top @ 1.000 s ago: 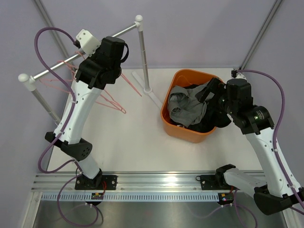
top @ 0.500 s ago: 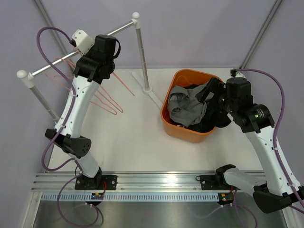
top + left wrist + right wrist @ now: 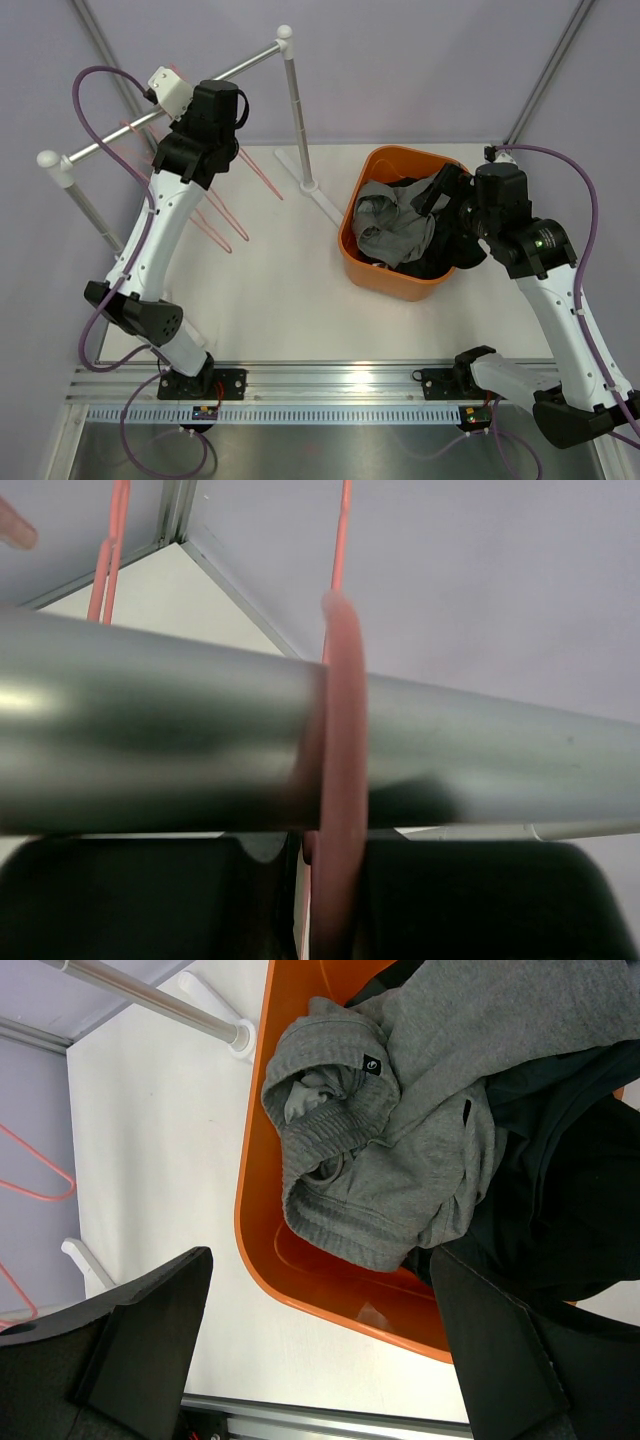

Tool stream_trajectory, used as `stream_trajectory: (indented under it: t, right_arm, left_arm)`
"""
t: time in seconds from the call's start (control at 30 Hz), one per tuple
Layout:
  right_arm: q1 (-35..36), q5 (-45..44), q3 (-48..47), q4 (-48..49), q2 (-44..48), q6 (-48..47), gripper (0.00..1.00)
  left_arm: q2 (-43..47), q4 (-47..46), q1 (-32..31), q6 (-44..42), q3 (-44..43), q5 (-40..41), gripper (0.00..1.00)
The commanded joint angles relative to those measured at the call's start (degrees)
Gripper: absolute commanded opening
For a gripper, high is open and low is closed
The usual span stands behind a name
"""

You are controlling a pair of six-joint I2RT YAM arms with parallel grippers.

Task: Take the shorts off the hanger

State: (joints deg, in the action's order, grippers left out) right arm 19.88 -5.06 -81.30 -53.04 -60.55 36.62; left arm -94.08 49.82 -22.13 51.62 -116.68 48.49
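The grey shorts (image 3: 392, 226) (image 3: 400, 1150) lie bunched in the orange basket (image 3: 375, 272) (image 3: 300, 1280), on top of dark shorts (image 3: 442, 252) (image 3: 570, 1210). My right gripper (image 3: 320, 1360) hangs open above the basket, nothing between its fingers. High at the back left, my left gripper (image 3: 330, 900) (image 3: 200, 105) is shut on the hook of a pink hanger (image 3: 340, 740), which loops over the metal rail (image 3: 150, 750) (image 3: 120, 140). That hanger and the other pink ones (image 3: 222, 228) carry no cloth.
The rail rests on two posts, one at the far left (image 3: 85, 210) and one at mid-back (image 3: 298, 115) with a white foot (image 3: 325, 200). The aluminium base rail (image 3: 330, 385) runs along the near edge.
My left arm has drawn the held hanger leftward along the rail; the pink hangers swung left and the rack shifted slightly. The right arm and the shorts have not moved.
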Motion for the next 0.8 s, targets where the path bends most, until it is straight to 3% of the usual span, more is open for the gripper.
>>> stream_trajectory:
  t: [0.0,0.07,0.3,0.37,0.77]
  right_arm:
    - [0.4,0.0,0.2,1.4,0.5,-0.7,0.99]
    - [0.4,-0.2,0.1,1.5,0.6,-0.7,1.0]
    - [0.4,0.3,0.3,2.1,0.4,-0.5,0.99]
    - [0.4,0.5,0.5,2.2,0.4,-0.4,0.99]
    - [0.4,1.0,2.0,2.9,1.8,-0.5,0.99]
  left_arm:
    - [3.6,-1.6,0.8,-0.5,4.9,-2.6,0.0]
    - [5.7,-5.5,0.7,-1.3,9.0,-3.0,0.09]
    - [8.5,-7.2,0.4,-3.3,11.9,-3.8,0.19]
    - [9.8,-8.1,-0.2,-3.8,13.1,-3.5,0.28]
    - [17.5,-14.7,-5.3,-9.4,21.1,-0.7,0.38]
